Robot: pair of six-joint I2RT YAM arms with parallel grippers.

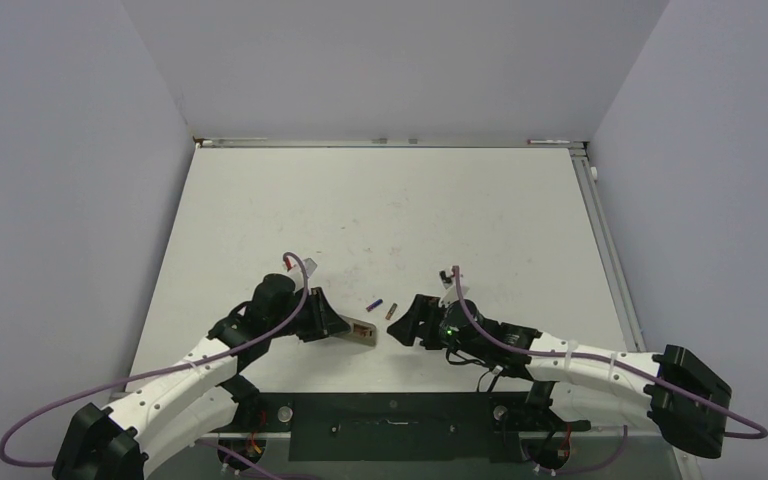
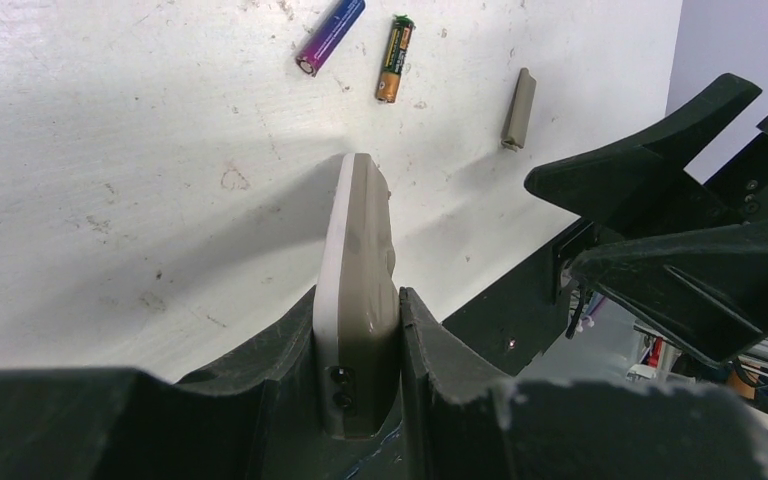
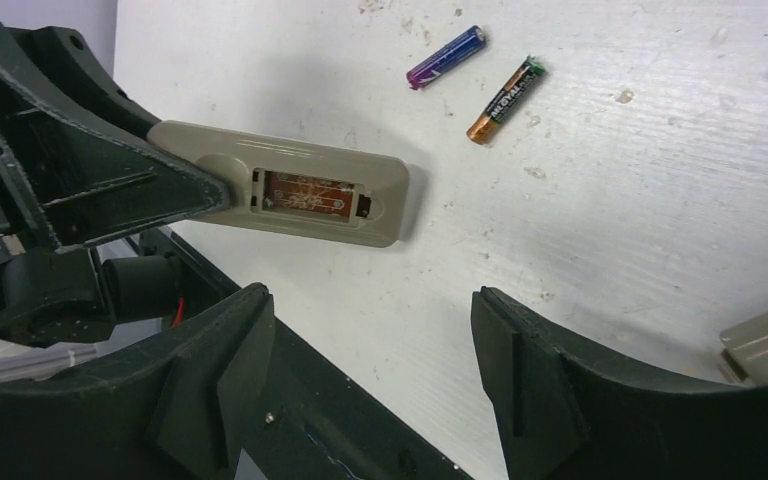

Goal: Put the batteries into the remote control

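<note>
The remote control (image 3: 300, 195) shows only its beige back w/ the open battery recess. Its front is turned away, one end is buried in the left gripper (image 2: 360, 315), which is clamped tight on its flat faces, and whether the free end touches the table (image 1: 380, 200) can't be told. Both arms reach in low from the near edge – the right gripper (image 3: 370, 300) has its jaws spread wide, holding nothing, near the remote's free end. The remote's long axis runs approx. left-right, free end toward the right gripper; the purple-blue battery (image 3: 447, 57) and brownish-gold battery (image 3: 506, 86) lie loose just beyond it – a beige battery cover (image 2: 518, 108) is cut off at the right wrist view's edge.
</note>
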